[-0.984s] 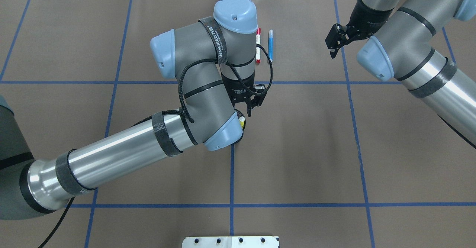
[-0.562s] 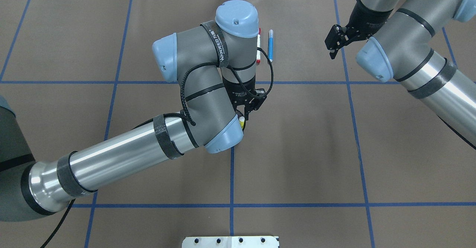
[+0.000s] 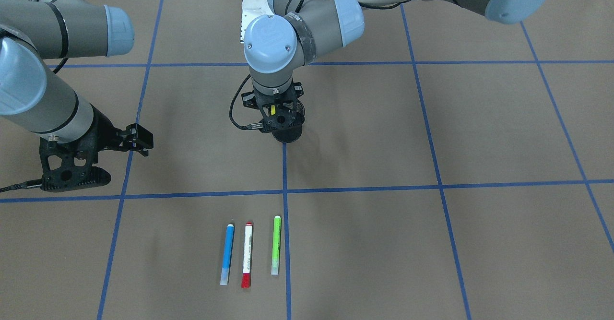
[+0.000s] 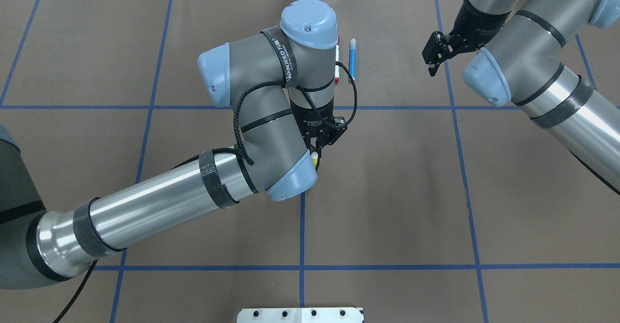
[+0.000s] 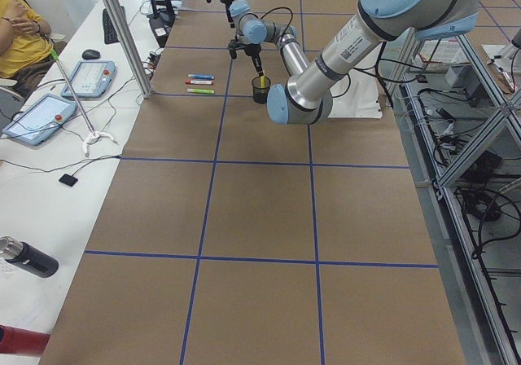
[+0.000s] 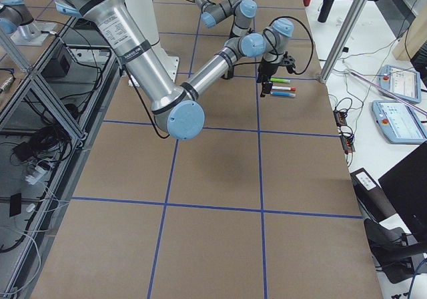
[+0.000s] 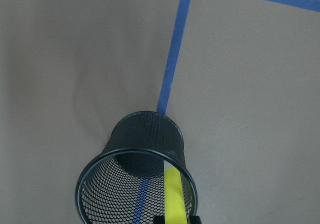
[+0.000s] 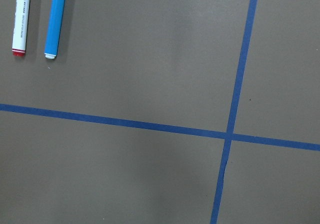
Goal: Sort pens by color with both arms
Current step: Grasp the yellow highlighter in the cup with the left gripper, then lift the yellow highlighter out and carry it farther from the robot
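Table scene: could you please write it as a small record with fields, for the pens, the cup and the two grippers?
left gripper: shut on the yellow pen, right above the cup
yellow pen: lower end inside the cup, top end held
cup: black mesh, standing on a blue tape line
right gripper: open, holds nothing, off to the side of the row
row on the table: blue pen, red and white pen in the middle, green pen; lying parallel, not touching

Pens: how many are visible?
4. Blue pen, red-capped pen and green pen lie side by side on the table; yellow pen in the left end effector, at the mesh cup. None looks hidden.
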### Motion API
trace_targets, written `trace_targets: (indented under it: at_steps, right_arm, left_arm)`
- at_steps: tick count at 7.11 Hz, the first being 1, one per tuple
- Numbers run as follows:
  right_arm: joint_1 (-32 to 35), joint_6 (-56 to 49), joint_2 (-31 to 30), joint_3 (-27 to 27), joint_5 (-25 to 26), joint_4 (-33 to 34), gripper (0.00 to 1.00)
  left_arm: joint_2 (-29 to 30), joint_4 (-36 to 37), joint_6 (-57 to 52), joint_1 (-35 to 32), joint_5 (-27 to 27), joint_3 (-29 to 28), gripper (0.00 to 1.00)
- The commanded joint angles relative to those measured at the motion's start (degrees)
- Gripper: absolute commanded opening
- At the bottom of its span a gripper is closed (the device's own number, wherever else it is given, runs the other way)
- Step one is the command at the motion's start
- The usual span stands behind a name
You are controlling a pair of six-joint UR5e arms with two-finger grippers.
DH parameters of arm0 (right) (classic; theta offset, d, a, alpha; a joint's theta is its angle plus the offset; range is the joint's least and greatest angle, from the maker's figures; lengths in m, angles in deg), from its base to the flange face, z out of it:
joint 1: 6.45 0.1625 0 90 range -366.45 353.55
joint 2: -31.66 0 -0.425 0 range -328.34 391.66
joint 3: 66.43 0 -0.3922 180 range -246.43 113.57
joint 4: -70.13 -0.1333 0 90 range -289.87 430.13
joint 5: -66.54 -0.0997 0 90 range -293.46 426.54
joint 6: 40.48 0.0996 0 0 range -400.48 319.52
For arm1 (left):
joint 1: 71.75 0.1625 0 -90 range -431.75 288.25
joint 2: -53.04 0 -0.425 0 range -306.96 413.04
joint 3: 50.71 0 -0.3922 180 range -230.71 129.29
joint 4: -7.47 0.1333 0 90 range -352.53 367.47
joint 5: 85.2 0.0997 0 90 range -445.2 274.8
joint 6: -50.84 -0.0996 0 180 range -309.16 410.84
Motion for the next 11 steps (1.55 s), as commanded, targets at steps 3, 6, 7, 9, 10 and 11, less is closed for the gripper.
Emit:
trace_targets:
  at_steps: [3,6,7,9,10,11]
  right_arm:
    - [0.0,0.28,0.03,0.17,0.23,0.0,0.99]
    - [0.0,0.28,0.03,0.17,0.4,0.0,0.99]
    - [0.08,0.28,0.03,0.08,0.4,-0.09,0.99]
    - [0.09,0.28,0.03,0.08,0.4,-0.09,0.99]
    - [0.17,0.28,0.03,0.08,0.4,-0.09,0.99]
    - [0.26,0.28,-0.06,-0.01,0.4,-0.09,0.99]
  left_arm:
    - [-2.12,7.7,0.0,-3.67,0.18,12.33,0.0]
    - [-3.52,14.32,-7.89,-8.85,0.18,22.71,0.0]
    - [-4.23,12.76,-9.22,-11.13,1.49,24.22,0.0]
    - [-10.86,-7.53,-8.36,-11.76,11.47,24.42,0.0]
    - [-14.05,-16.78,-8.18,-11.68,16.22,22.33,0.0]
    - [-13.99,-24.19,-6.78,-11.5,20.88,16.91,0.0]
